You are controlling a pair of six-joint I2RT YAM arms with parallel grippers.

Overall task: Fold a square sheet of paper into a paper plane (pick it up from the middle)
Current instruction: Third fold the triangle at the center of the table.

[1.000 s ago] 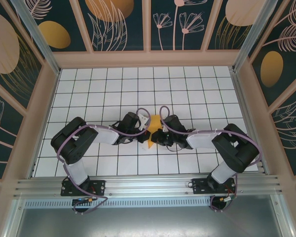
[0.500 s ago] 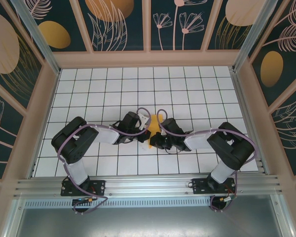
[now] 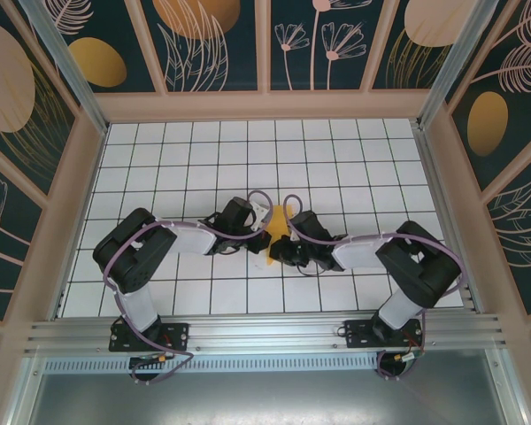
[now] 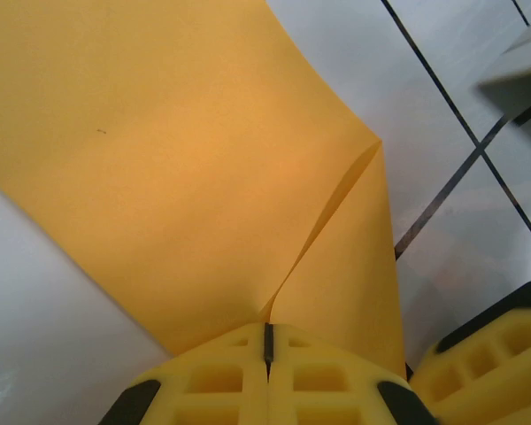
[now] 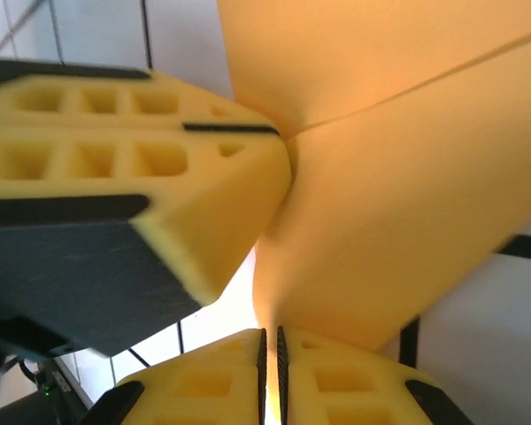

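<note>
Black-and-white arms (image 3: 188, 240), looping purple cables (image 3: 257, 196), yellow honeycombed gripper fingers (image 4: 208, 382)

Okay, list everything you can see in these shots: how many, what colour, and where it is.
sheet of paper: one, bright orange, creased, mid-table between the two grippers.
table: one, white tiles with dark grid lines, floor of the enclosure.
wall panels: several, dark teal with floral prints, around the table.
rail: one, silver, along the table's near edge.
left gripper: one, yellow fingers, shut on the paper.
right gripper: one, yellow fingers, part open by the paper.
</note>
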